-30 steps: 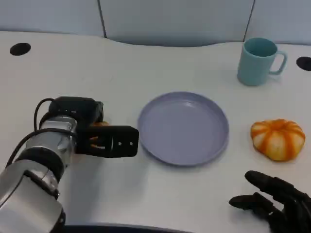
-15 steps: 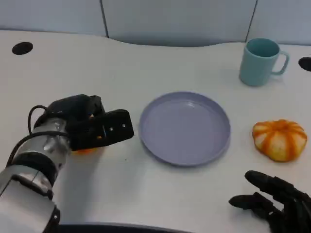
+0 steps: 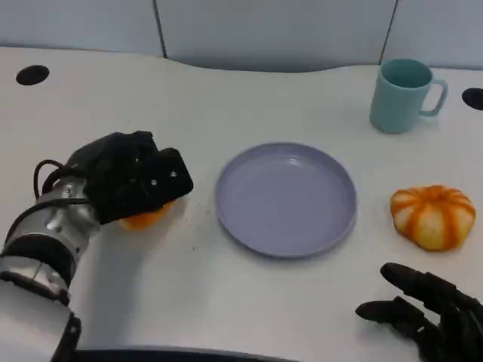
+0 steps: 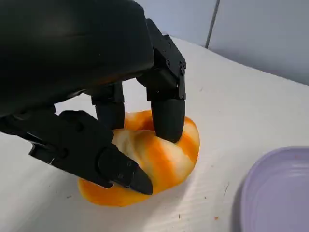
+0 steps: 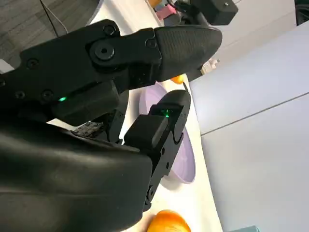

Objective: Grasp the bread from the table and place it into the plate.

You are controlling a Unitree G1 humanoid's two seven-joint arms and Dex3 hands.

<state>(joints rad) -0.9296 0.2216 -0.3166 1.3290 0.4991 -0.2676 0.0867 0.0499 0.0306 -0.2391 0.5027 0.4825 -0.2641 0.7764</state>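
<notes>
From my head, my left black hand [image 3: 132,185] covers most of the orange-and-white striped bread roll [image 3: 146,218]; just an orange sliver peeks out beneath it. My right black hand [image 3: 423,317] is cut off by the picture's lower edge. At my left wrist, the round lavender plate [image 4: 280,193] runs off the picture's corner.

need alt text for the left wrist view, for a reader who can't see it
Close-up of the robot's black left hand with its fingers curled over an orange-and-white striped bread that sits on a white table. The rim of a lavender plate shows at one corner, apart from the bread.
</notes>
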